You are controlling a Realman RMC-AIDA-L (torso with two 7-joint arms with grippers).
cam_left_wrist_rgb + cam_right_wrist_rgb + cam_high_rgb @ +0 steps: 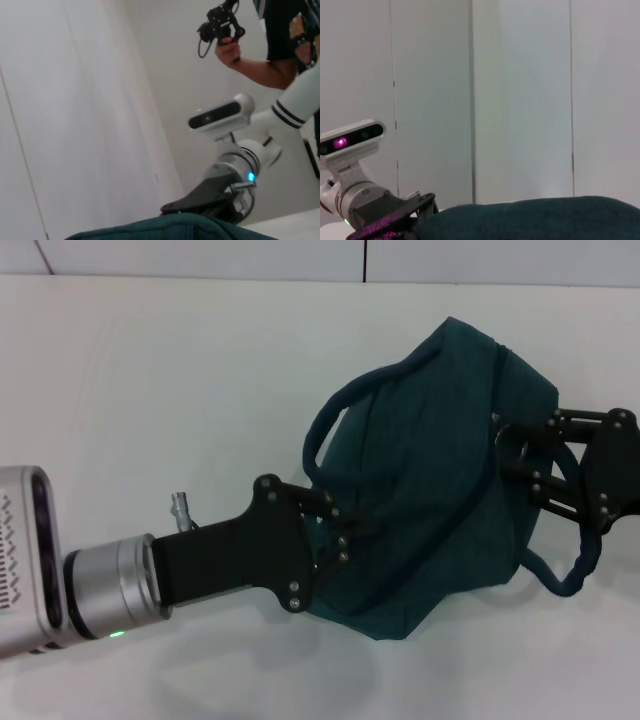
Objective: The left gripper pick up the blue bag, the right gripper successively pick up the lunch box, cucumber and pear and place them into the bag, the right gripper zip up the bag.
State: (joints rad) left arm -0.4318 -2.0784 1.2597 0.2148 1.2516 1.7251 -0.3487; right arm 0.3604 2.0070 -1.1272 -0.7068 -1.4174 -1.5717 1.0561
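The blue bag (430,470) lies bulging on the white table, one loop handle (335,410) arching at its left and the other (570,575) trailing at its right. My left gripper (335,535) reaches in from the left, shut on the bag's near left edge. My right gripper (512,448) comes in from the right, its fingertips partly open at the metal ring pull (498,432) of the zipper. The bag's top (165,227) shows in the left wrist view, and the bag (545,217) in the right wrist view. The lunch box, cucumber and pear are out of view.
The white table (150,390) spreads left of and behind the bag, with a pale wall beyond. In the left wrist view a person's hand holding a black controller (222,27) stands behind the right arm (250,155). The left arm (355,200) shows in the right wrist view.
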